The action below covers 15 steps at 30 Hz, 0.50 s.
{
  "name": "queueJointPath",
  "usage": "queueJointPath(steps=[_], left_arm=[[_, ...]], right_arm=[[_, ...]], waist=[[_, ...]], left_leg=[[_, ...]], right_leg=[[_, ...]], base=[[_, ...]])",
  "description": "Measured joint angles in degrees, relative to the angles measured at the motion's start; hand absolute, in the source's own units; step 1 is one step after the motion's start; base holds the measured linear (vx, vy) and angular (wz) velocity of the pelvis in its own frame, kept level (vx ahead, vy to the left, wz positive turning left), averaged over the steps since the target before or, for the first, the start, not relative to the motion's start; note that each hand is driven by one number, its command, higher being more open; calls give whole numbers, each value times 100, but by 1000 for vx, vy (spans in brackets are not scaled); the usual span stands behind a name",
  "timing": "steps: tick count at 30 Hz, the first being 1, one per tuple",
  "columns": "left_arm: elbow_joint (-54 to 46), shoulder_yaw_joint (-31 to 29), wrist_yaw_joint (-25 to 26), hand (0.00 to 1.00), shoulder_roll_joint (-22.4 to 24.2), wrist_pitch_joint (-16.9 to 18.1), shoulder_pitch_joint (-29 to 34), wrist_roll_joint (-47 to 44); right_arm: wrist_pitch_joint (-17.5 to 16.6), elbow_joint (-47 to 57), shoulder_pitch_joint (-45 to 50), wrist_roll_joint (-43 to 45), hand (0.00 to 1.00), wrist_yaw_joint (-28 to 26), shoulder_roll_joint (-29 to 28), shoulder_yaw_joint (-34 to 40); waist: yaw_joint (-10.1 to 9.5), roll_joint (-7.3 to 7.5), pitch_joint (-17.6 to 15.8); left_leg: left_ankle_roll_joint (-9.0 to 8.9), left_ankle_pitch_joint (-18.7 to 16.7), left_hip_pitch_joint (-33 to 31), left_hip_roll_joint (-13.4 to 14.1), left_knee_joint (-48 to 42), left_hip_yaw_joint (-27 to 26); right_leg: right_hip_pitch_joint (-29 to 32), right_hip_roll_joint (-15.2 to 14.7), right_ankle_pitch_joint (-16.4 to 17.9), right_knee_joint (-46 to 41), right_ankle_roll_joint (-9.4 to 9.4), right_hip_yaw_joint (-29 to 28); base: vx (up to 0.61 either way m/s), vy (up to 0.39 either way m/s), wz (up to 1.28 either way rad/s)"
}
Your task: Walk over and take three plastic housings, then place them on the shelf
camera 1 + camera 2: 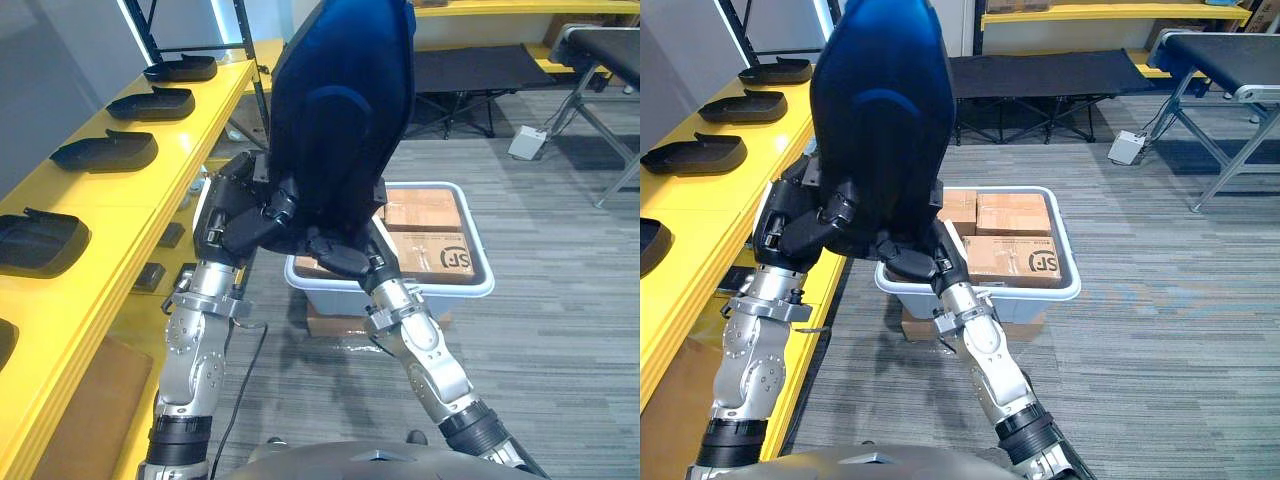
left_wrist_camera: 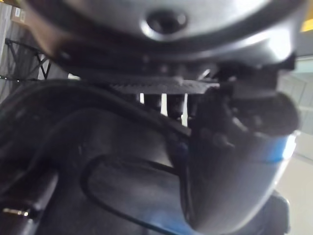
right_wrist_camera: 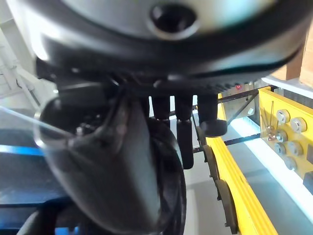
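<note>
A large dark blue plastic housing point(image 1: 340, 110) stands upright in front of me, held at its lower end by both hands. My left hand point(image 1: 240, 215) grips its lower left edge with curled fingers. My right hand point(image 1: 340, 255) clasps the bottom from the right, thumb pressed on the shell. In the left wrist view the thumb point(image 2: 234, 161) lies against the housing's dark surface point(image 2: 122, 161). The right wrist view shows the thumb point(image 3: 112, 166) on the shell too. The yellow shelf point(image 1: 190, 140) runs along my left, carrying several black housings point(image 1: 105, 152) in a row.
A white bin point(image 1: 470, 280) holding cardboard boxes point(image 1: 425, 212) stands on the grey carpet just behind the held housing. A black folding cot point(image 1: 470, 70) and a metal stand point(image 1: 600, 110) are further back on the right. A lower shelf level point(image 1: 90, 410) holds small dark parts.
</note>
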<state>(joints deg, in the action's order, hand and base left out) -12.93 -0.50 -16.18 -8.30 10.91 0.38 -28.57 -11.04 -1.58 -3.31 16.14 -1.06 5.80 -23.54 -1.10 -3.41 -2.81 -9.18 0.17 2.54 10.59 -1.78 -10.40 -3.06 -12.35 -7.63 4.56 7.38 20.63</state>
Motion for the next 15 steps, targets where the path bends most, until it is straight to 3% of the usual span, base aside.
queueJointPath(steps=[2, 3, 9, 15], left_arm=[[6, 19, -7, 0, -1, -1, 1, 0], [6, 21, -7, 0, -2, -1, 1, 0], [91, 148, 248, 0, -4, 9, 7, 28], [324, 174, 1324, 0, 169, 48, 500, 1286]], right_arm=[[-1, 0, 11, 2, 0, 0, 2, 12], [-1, 0, 11, 2, 100, 0, 1, 14], [-2, 0, 26, -19, 100, 7, 26, -6], [7, -4, 41, -19, 100, 87, 29, 1]], waist=[[-2, 28, 16], [6, 42, 26], [31, 90, 56], [-8, 78, 63]], left_leg=[[0, 0, -1, 0, 0, 1], [0, 0, -1, 0, 0, 1], [2, -1, -1, -3, -6, 28], [3, -2, -16, -4, -11, 95]], right_leg=[[11, 0, 0, 0, 0, 1], [11, 0, 0, 1, 0, 0], [22, -4, 3, 30, -2, 9], [-9, -3, 9, 30, -3, 76]], base=[[0, 0, 0], [0, 0, 0], [0, 0, 0], [0, 0, 4]])
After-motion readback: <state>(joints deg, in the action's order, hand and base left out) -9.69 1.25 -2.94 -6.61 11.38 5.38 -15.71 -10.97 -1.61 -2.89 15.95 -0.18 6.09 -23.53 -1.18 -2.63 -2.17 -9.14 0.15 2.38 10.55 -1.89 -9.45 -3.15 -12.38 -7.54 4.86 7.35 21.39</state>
